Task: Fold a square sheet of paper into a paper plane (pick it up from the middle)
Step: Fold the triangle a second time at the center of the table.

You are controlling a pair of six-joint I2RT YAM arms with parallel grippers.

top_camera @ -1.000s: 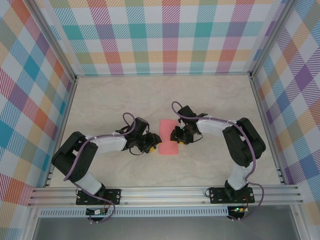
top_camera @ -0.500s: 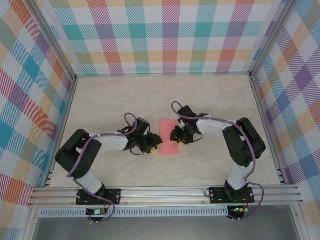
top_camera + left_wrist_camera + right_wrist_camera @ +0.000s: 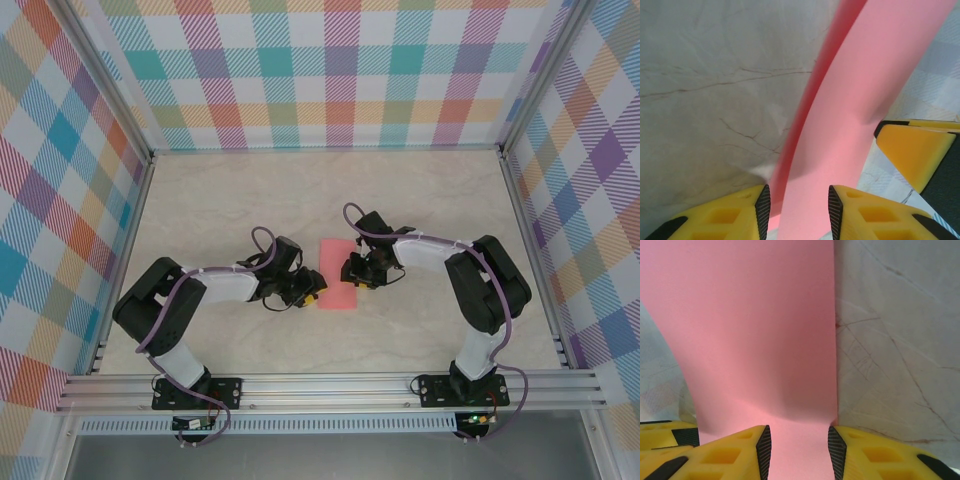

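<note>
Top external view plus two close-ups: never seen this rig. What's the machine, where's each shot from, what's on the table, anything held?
Two robot arms, bolted at the table's near edge. The overhead picture looks down on both: the left gripper and right gripper meet at a salmon-pink sheet of paper, lying as a rectangle on the marbled table. The close-ups come from a camera on each wrist, looking past that arm's yellow fingers. In both, the fingers stand apart with the paper between them, so nothing looks clamped or held.
</note>
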